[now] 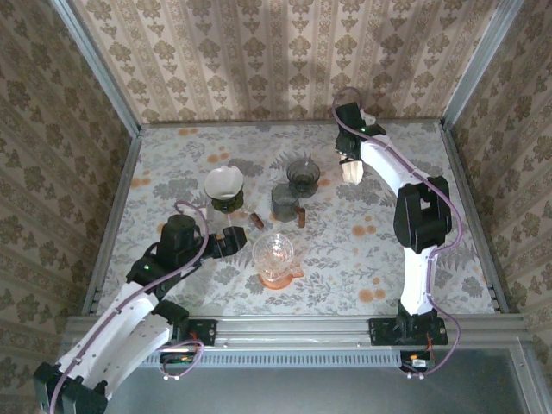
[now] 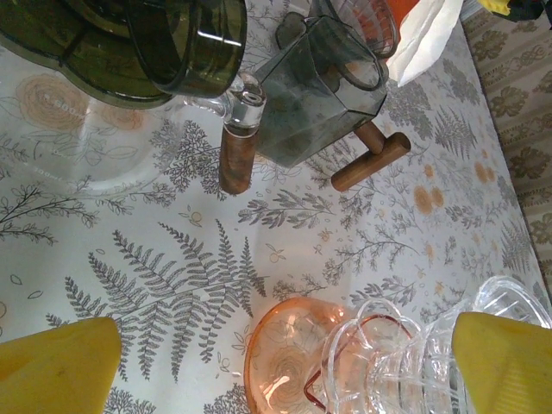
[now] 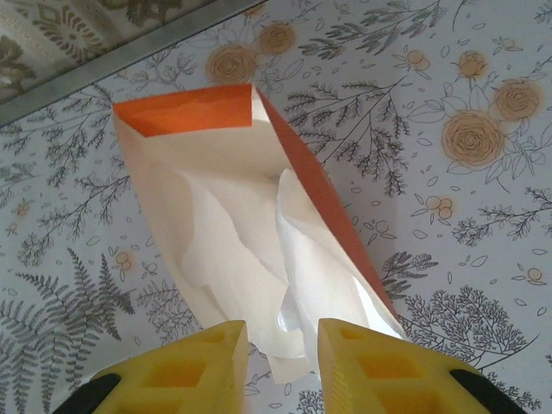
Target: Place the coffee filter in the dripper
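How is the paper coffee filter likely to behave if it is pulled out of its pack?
Probably floppy: the coffee filter shows soft folds and a wavy edge inside its orange-lined pack. Likely very light, so the pack may drag along with it. Thin paper between the fingers of the right gripper could crumple or tear.

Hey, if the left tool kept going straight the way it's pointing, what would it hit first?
Probably the clear glass dripper on its orange base, which sits just ahead of the wide-open left tool, slightly off centre. Depth is hard to judge, so the base might touch first.
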